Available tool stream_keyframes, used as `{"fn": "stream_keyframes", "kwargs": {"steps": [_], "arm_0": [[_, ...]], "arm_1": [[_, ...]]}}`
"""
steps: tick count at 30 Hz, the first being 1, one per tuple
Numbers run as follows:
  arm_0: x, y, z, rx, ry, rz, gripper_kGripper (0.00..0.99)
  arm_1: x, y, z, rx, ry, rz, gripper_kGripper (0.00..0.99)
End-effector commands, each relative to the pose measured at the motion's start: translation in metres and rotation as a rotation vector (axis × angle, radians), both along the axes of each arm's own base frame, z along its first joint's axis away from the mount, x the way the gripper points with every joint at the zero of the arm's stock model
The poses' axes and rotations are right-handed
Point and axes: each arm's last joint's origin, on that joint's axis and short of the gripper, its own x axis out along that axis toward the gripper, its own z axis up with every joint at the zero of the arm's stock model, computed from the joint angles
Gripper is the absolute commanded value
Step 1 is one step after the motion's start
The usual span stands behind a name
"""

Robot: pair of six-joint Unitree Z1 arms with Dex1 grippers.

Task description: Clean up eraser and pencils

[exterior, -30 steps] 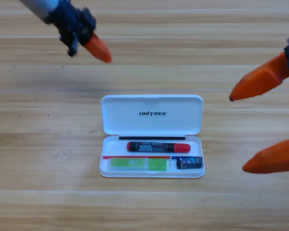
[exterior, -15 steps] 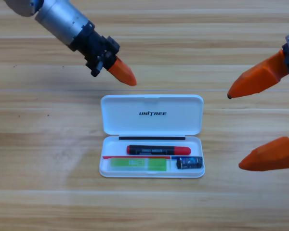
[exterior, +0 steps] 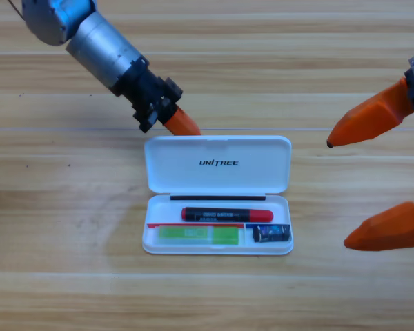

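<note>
We look straight down on a wooden bench (exterior: 55, 207) with a white case (exterior: 217, 195) lying open at its middle, the lid (exterior: 217, 164) folded back toward the top edge. Everything the task names already sits in the tray. The black pencil (exterior: 227, 214) with red ends lies across the upper part, a flat green item (exterior: 196, 235) rests in the lower left compartment, and the eraser (exterior: 272, 234) is in the lower right compartment, just beside the green item's slot.

The left gripper (exterior: 185, 125) reaches in from the upper left corner, and its orange tip sits at the lid's far edge near the left corner, touching or very nearly so. Its fingers appear as a single orange point, so we cannot tell whether they are apart or together. The right gripper (exterior: 362, 189) waits at the right edge, fingers spread wide and holding nothing.

We judge the packing finished and the closing step in hand. The next move likely calls for the left tip to catch behind the lid's rim and swing it forward over the tray, pressing gently so the light case does not slide.
</note>
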Motion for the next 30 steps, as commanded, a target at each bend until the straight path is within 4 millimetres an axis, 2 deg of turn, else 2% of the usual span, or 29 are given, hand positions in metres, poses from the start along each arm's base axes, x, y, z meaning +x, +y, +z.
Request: {"fn": "stream_keyframes", "kwargs": {"steps": [1, 12, 22, 30], "arm_0": [[-0.016, -0.014, -0.031, 0.023, 0.099, -0.046, 0.0], [-0.038, -0.022, -0.015, 0.03, 0.109, -0.073, 0.0], [-0.051, -0.028, -0.01, 0.039, 0.119, -0.093, 0.0], [-0.069, -0.034, -0.01, 0.049, 0.124, -0.133, 0.0]], "arm_1": [[-0.001, 0.007, -0.012, -0.015, 0.036, 0.024, 0.986], [-0.001, 0.007, -0.012, -0.013, 0.04, 0.024, 0.986], [-0.001, 0.007, -0.012, -0.012, 0.041, 0.022, 0.986], [-0.001, 0.008, -0.012, -0.008, 0.04, 0.022, 0.986]]}}
